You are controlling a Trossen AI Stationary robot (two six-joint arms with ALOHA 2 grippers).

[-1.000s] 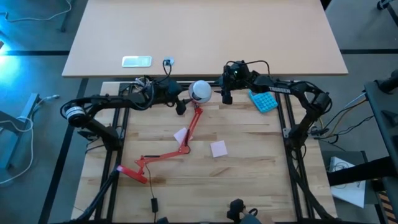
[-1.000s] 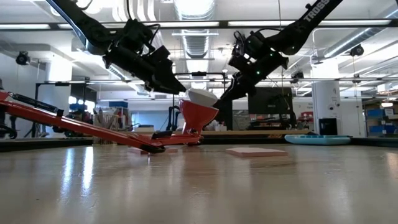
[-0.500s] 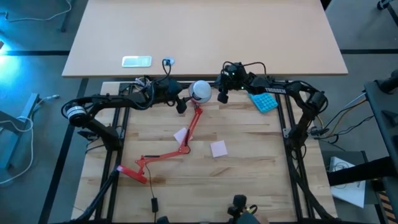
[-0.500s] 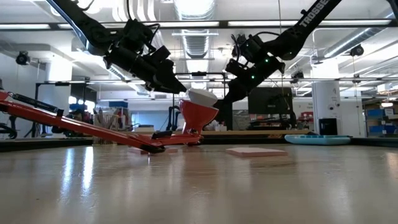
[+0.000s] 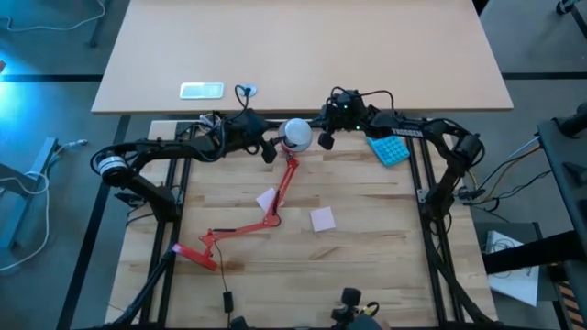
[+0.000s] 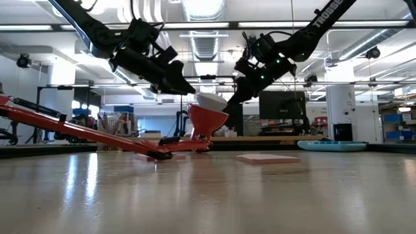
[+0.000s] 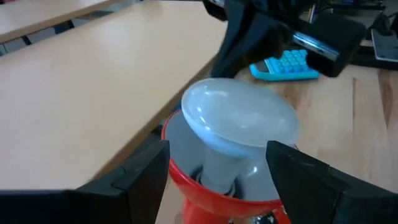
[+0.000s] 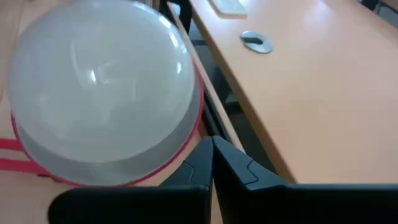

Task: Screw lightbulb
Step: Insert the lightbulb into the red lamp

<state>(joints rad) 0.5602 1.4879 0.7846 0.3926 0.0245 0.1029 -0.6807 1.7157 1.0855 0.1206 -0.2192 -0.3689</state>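
Lightbulb (image 5: 295, 133), high view: seated in the red desk lamp (image 5: 266, 206) shade at the counter's (image 5: 367, 238) far edge, left gripper (image 5: 269, 151) and right gripper (image 5: 325, 139) flanking it.

Low view: bulb dome sits slightly tilted above the shade rim; both arms slant down towards it.

Left wrist view: jaws apart, straddling the shade, bulb neck in the socket. Judgement: steady the shade squarely before any turning.

Right wrist view: jaws together, beside the shade rim. Judgement: part them, grip the dome lightly, turn on-axis.
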